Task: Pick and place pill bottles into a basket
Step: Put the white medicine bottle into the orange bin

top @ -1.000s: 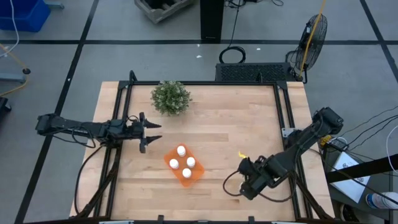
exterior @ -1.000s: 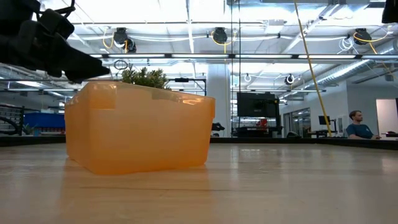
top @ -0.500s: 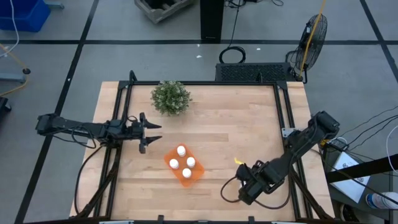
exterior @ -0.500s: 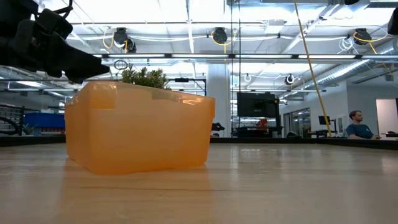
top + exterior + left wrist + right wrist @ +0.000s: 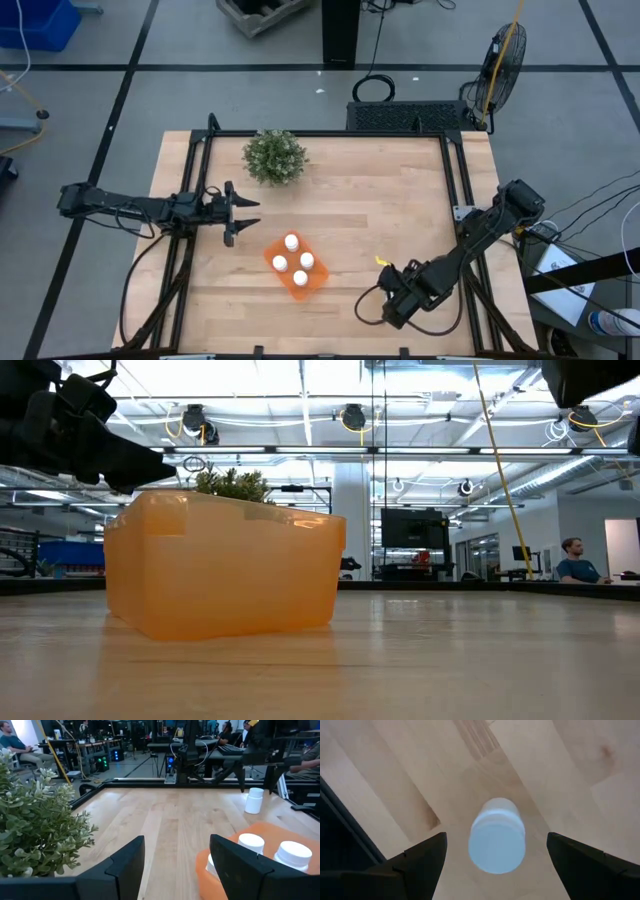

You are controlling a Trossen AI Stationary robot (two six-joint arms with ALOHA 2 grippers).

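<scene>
The orange basket [image 5: 296,266] stands on the table's middle near part and holds several white pill bottles [image 5: 291,242], upright on their bases; two show in the left wrist view [image 5: 251,842]. One more bottle [image 5: 497,841] stands upright on the bare wood to the basket's right [image 5: 254,800]. My right gripper [image 5: 497,865] hangs over it, pointing down, open, one finger on either side of the cap with bare wood showing between; in the high view the gripper [image 5: 392,288] hides the bottle. My left gripper [image 5: 243,212] is open and empty, level, left of the basket.
A round green plant [image 5: 274,157] stands at the far left, beside my left gripper [image 5: 35,835]. Black rails [image 5: 455,180] run along the table's sides. Bare wood lies between the basket and the lone bottle. The low view shows the basket's wall [image 5: 225,565] close up.
My right gripper has moved a little toward the table's left and near edges, and its arm now shows in the low view's top right corner. My left arm and the basket have kept still.
</scene>
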